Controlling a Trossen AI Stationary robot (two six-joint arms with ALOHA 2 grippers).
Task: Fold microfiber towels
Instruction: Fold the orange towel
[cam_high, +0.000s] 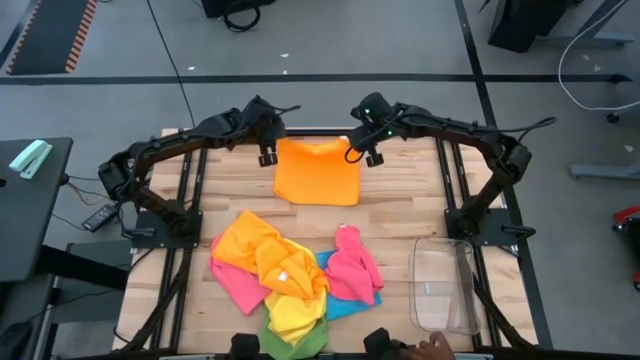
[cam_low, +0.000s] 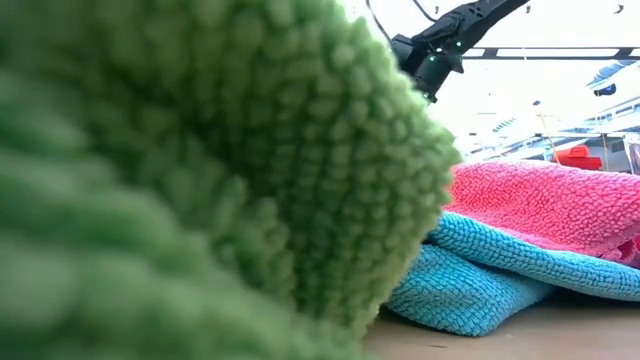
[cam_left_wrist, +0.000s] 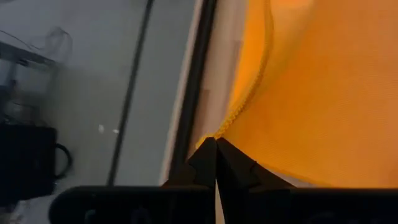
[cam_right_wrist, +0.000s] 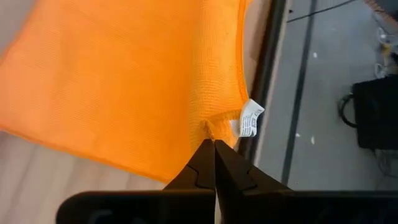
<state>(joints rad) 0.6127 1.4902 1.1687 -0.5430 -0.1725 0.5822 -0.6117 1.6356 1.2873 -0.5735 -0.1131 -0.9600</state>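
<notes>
Near the top centre of the high view, an orange towel (cam_high: 318, 172) is held spread above the wooden surface (cam_high: 400, 215), its far edge at the surface's upper rim. At the towel's upper left corner sits the left claw (cam_high: 267, 158), its fingers pinched together on the corner's stitched hem, as the left wrist view shows (cam_left_wrist: 216, 144). At the upper right corner sits the right claw (cam_high: 371, 157), likewise closed on the cloth just beside a small white care label (cam_right_wrist: 250, 118).

Lower in the high view, toward the bottom centre, a loose pile of towels (cam_high: 290, 275) rests on the surface: yellow-orange, pink, blue and green ones overlapping. A clear plastic bin (cam_high: 443, 285) stands at the lower right, just beside the pile.

Across the low view, a green towel (cam_low: 200, 170) fills the left and centre, with a blue towel (cam_low: 480, 285) and a pink towel (cam_low: 550, 205) stacked at the right.
</notes>
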